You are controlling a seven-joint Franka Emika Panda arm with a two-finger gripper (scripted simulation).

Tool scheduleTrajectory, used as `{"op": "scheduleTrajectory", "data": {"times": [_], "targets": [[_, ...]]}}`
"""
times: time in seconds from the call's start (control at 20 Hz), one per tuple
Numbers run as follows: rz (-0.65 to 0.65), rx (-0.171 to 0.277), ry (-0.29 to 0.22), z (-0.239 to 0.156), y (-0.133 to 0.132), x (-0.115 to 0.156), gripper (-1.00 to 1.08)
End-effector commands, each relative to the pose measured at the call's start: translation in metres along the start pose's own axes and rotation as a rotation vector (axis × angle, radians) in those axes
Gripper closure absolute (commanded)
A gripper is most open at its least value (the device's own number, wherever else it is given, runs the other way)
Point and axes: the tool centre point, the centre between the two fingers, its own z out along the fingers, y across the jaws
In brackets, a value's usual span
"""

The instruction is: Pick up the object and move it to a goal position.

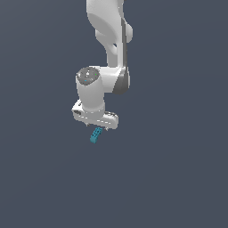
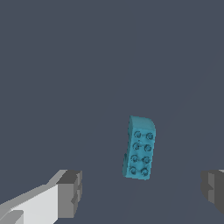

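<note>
The object (image 2: 140,148) is a small teal-blue studded block lying on the flat grey floor. In the wrist view it lies between my two grey fingertips (image 2: 70,192), nearer the far side of the gap, with space on both sides. My gripper (image 2: 142,192) is open and touches nothing. In the exterior view the object (image 1: 95,135) shows just below the white gripper (image 1: 96,127), poking out beneath the hand, tilted on the floor. The fingers themselves are mostly hidden there by the hand.
The white arm (image 1: 109,40) comes down from the top of the exterior view. Around it lies only the uniform dark grey floor (image 1: 178,178).
</note>
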Motion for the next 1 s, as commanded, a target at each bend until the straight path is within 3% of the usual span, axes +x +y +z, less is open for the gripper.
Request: {"op": "scheduleTrajectory", "data": {"times": [0.0, 0.35, 0.95], "targets": [[0.056, 0.005, -0.005, 0.020, 0.007, -0.003, -0.92], [0.139, 0.008, -0.013, 0.048, 0.019, -0.008, -0.92], [0.141, 0.008, -0.014, 0.076, 0.020, -0.009, -0.92]]}}
